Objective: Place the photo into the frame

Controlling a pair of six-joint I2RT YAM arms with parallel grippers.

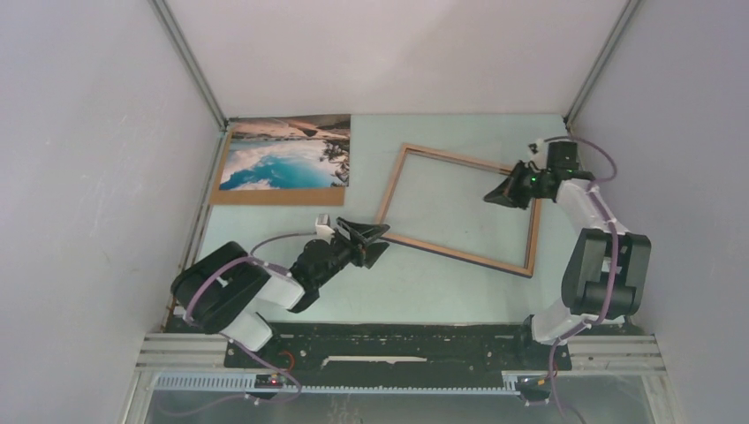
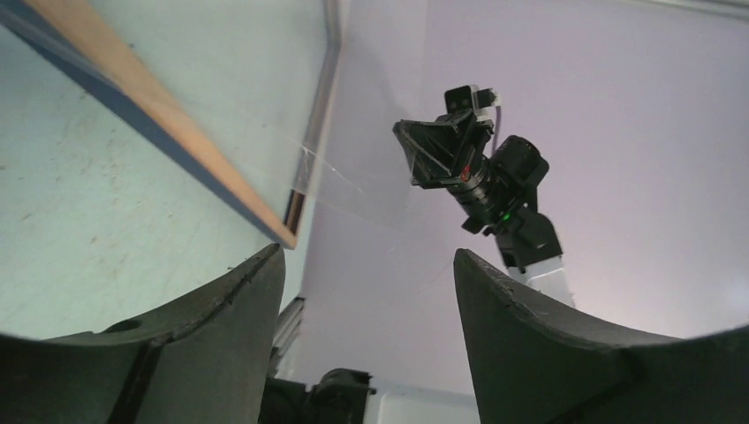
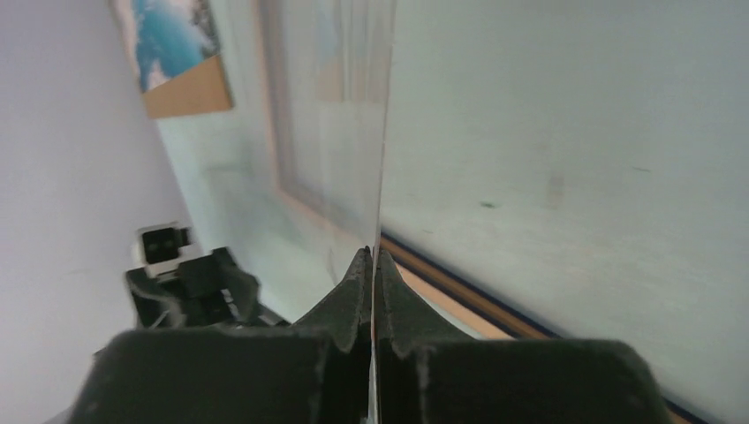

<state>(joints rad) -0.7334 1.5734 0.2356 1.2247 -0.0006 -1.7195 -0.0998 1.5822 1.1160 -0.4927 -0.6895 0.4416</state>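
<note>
On the table: we see the frame (image 1: 459,251), a thin-railed rectangle lying with its light brown wood face up and a dark navy outer edge.
Frame's opening: the green surface shows through it.
Clear pane (image 3: 353,115): a thin, glossy, transparent sheet, seen edge-on from the right wrist and raised above the frame's far-right part. We cannot tell whether its lower edge sits in the frame.
Right gripper (image 1: 490,197): just inside the frame's far-right corner, its black fingers (image 3: 353,291) pinched tight on the pane's edge.
Left gripper (image 1: 385,238): just off the frame's near-left corner, its curved black fingers (image 2: 221,309) spread wide, with the corner beyond the gap and apart from both.
Photo (image 1: 287,155): a rectangular print of turquoise water, white snow and brown hills, face up beyond the frame's far-left corner and well apart from it.
Backing board (image 1: 265,195): plain matte brown, flat under the photo, showing as a strip along its near edge.
Surface: we find the table (image 1: 442,300) pale green, matte and faintly scuffed.
Room: plain pale walls (image 1: 88,177) close three sides, with aluminium posts (image 1: 190,62) at the far corners.
</note>
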